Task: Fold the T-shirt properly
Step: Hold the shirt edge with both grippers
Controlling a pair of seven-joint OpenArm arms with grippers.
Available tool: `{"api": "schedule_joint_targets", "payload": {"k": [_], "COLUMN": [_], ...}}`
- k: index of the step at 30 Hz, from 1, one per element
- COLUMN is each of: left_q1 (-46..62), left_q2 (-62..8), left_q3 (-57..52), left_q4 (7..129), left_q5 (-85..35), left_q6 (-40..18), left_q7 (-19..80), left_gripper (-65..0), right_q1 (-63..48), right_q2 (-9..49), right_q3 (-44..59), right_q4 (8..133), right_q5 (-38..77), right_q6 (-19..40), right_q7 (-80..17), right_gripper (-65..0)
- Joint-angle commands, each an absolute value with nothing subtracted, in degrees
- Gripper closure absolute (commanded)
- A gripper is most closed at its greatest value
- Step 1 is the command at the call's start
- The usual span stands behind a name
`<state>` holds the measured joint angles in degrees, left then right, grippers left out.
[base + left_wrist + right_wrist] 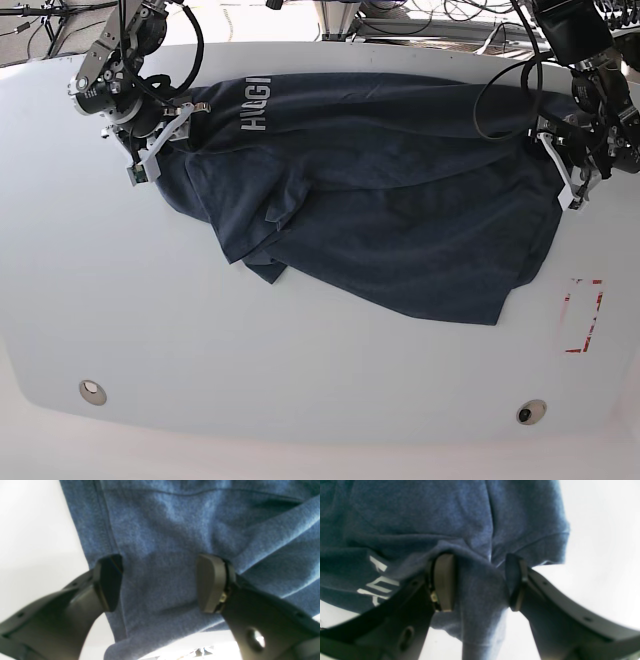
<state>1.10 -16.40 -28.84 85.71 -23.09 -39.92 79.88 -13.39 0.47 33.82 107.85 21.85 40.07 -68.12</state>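
1. Table [300, 380] front is lying bare – T-shirt [400, 200] is sprawling, half-folded, across the far half.
2. My left gripper [160, 582] is standing spread w/ the hem edge between the pads, not clamped.
3. My right gripper [480, 580] is straddling a bunched ridge by the sleeve – can't tell if it's pinching.
4. Cloth is looking soft, light, floppy; I'm judging edges and seams the best hold.

Looks like robotics lab: my two arms mounted at bare white table [300, 400], cable bundles [420, 15] behind it, red tape marks [585, 315] on surface.
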Motion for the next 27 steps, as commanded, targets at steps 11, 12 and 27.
{"api": "schedule_joint_targets", "payload": {"k": [11,12,27], "left_q1": [0.75,0.75,1.63], "left_q2": [-16.75,-16.75,-17.19], "left_q3": [-26.59,-26.59,-26.59], "left_q4": [86.9,86.99,101.23], "left_q5": [-23.69,-23.69,-23.34], "left_q6": [-40.0,-40.0,-40.0], "left_q7": [80.0,80.0,80.0], "left_gripper": [-2.8,-2.2,-3.9], "right_q1": [-12.97,-12.97,-12.88], "right_q2": [0.84,0.84,0.84], "right_q3": [33.98,33.98,33.98], "right_q4": [108.7,108.7,108.7], "right_q5": [22.64,22.64,22.64], "right_q6": [40.0,40.0,40.0], "right_q7": [-67.21,-67.21,-67.21], "right_gripper": [-29.8,-29.8,-29.8]}}
